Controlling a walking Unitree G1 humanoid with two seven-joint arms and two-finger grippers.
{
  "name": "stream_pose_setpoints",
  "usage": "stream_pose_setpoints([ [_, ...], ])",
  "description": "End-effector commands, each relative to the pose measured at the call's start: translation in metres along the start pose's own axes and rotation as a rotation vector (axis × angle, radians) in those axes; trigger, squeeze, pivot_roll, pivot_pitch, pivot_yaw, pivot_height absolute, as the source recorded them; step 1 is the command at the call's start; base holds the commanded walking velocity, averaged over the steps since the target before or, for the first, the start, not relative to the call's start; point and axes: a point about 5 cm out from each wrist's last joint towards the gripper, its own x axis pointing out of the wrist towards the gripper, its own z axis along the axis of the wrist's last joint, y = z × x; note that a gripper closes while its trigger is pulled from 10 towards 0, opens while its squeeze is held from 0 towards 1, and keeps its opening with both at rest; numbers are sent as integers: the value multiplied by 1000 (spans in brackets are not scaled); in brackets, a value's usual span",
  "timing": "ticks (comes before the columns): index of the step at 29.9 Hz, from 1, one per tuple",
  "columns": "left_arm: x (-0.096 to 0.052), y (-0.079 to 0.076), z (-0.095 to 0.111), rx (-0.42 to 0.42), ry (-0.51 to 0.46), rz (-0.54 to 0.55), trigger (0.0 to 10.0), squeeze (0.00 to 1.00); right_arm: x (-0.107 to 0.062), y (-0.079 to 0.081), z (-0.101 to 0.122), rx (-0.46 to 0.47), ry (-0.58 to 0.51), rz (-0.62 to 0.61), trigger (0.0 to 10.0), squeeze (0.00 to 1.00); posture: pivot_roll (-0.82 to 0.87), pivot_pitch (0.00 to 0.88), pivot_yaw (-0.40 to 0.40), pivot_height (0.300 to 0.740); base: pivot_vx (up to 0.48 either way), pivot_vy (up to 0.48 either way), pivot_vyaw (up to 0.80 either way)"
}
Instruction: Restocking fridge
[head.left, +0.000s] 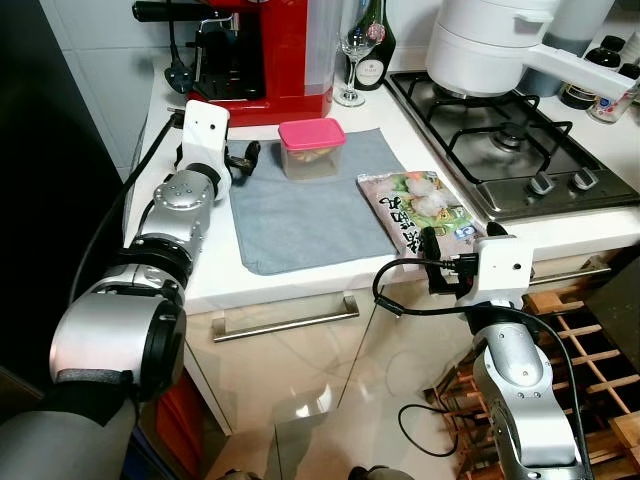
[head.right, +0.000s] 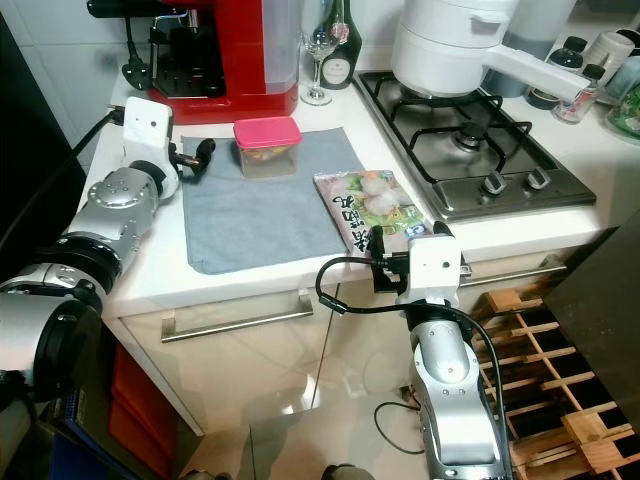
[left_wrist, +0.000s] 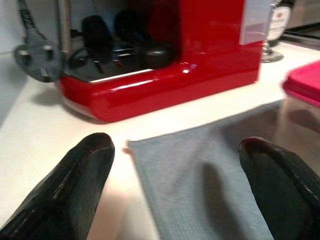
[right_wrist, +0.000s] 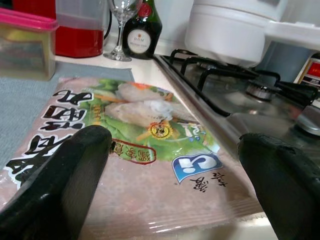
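The grey cloth (head.left: 310, 200) spread on the white table (head.left: 300, 280) serves as the landmark. At its left edge, near the far left corner, the left hand (head.left: 243, 158) rests low over the table with its two black fingers (left_wrist: 70, 185) spread wide apart and nothing between them; one finger lies over bare table, the other over the cloth. Behind the cloth on that side stands a red coffee machine (head.left: 265, 55), with a black plug (left_wrist: 37, 57) lying beside it. On the far part of the cloth sits a clear container with a pink lid (head.left: 311, 148). Behind the cloth's far right corner stand a wine glass (head.left: 352, 55) and a dark bottle (head.left: 372, 40). Touching the cloth's right edge lies a frozen food packet (head.left: 412, 205), flat on the table. The right hand (head.left: 440, 268) is at the packet's near end by the table edge, fingers (right_wrist: 60, 180) wide open, straddling the packet without gripping it. Right of the packet is a gas hob (head.left: 510, 140) carrying a white pot (head.left: 490, 40).
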Motion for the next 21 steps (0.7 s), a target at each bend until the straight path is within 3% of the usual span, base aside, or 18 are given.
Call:
stream_pose_setpoints([
  [1, 3, -8, 10, 27, -22, -32, 10000, 0, -2, -2, 1, -10, 9, -4, 10000, 290, -210, 86, -19, 740, 0, 0, 0],
  [12, 7, -40, 21, 9, -75, -142, 10000, 0, 1, -1, 1, -16, 14, 0, 10000, 290, -209, 68, -15, 740, 0, 0, 0],
  [13, 7, -48, 23, 7, -88, -178, 10000, 0, 1, -1, 1, -17, 17, -3, 10000, 286, -209, 64, -11, 740, 0, 0, 0],
  [15, 7, -48, 23, 7, -88, -178, 10000, 0, 1, -1, 1, -17, 17, -3, 10000, 286, -209, 64, -11, 740, 0, 0, 0],
  [17, 6, -61, 22, -10, -95, -243, 10000, 0, 1, -1, -1, -15, 21, -6, 10000, 290, -198, 55, -8, 740, 0, 0, 0],
  [21, 4, -71, 19, -32, -92, -303, 10000, 0, 3, 1, -2, -14, 23, -4, 10000, 290, -194, 50, -9, 740, 0, 0, 0],
])
